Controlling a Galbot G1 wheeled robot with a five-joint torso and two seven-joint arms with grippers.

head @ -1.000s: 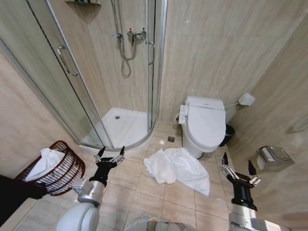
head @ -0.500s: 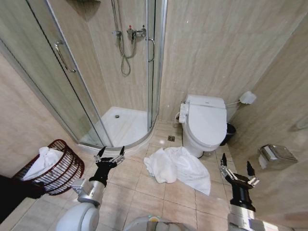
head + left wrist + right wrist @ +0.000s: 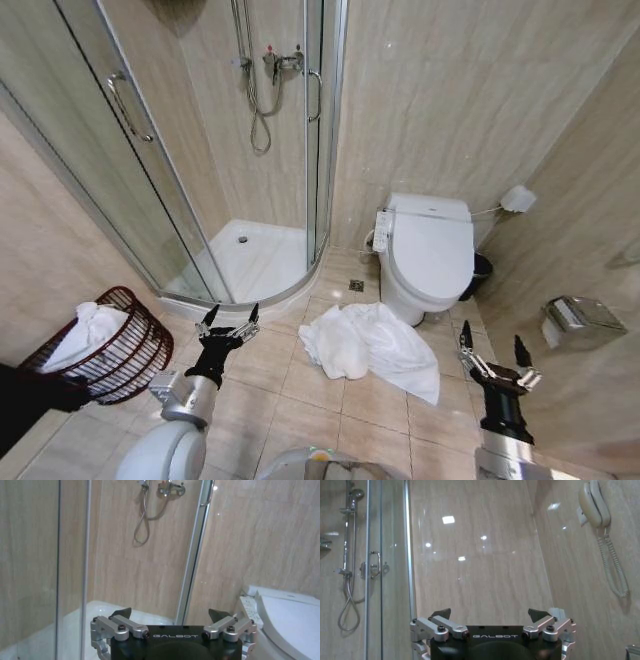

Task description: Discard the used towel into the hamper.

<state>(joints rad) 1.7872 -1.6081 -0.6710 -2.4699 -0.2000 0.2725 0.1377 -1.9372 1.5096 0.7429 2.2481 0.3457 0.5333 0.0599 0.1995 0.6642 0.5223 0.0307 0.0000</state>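
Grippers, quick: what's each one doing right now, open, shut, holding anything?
Left gripper: open, empty, held above the floor tiles between the hamper and the towel.
Right gripper: open, empty, right of the towel.

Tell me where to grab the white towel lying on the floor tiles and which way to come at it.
Grip the towel at its bunched, raised folds on the robot's left end, probably easiest to pinch; the end nearer the toilet lies flat. Come straight down from above. The left gripper hovers beside that end, fingers open, likely the nearer choice; the right gripper is open beyond the flat corner.
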